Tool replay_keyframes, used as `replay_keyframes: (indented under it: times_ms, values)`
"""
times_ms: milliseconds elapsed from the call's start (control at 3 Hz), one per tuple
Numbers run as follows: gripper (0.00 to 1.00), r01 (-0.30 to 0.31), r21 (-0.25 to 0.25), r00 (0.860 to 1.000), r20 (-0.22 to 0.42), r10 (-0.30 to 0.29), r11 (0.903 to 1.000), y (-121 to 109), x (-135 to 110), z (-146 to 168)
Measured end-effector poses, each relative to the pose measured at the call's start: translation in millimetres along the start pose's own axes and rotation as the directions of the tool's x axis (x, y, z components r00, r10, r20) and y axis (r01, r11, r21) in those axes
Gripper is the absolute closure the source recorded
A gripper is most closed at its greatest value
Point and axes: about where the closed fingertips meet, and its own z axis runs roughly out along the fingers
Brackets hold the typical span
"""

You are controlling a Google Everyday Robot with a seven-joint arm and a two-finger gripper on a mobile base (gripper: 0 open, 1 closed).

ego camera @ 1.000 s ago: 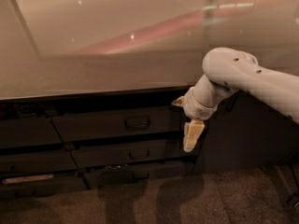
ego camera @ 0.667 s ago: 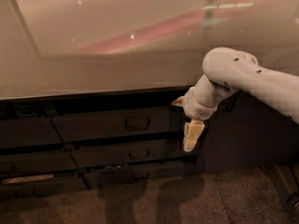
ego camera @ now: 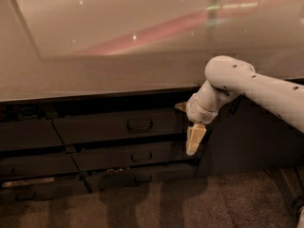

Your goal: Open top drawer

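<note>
The top drawer sat directly beneath the countertop, with its loop handle at centre. The gripper hung pointing downward just beside the drawer's right end, well apart from the handle and level with the top drawer. The gripper was wide open.

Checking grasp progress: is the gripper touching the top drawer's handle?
Apart. Camera view shows the gripper right of the handle, bare top drawer front between.

Rounded white arm, speckled with small dark dots, ends in a cream gripper beside the top drawer.
</note>
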Motion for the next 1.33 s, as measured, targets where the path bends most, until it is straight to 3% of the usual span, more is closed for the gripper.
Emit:
replay_keyframes:
  times_ms: [667,1000,1333]
  values:
    - [0.0,0.001,0.003,1.0,-0.003,-0.001,1.0,0.0,-0.7,-1.8]
    - [0.0,0.062,0.082,0.996,-0.068,-0.057,0.9947,2.9,-2.6,1.0]
    - [0.0,0.062,0.082,0.996,-0.067,-0.056,0.9947,2.9,-2.6,0.8]
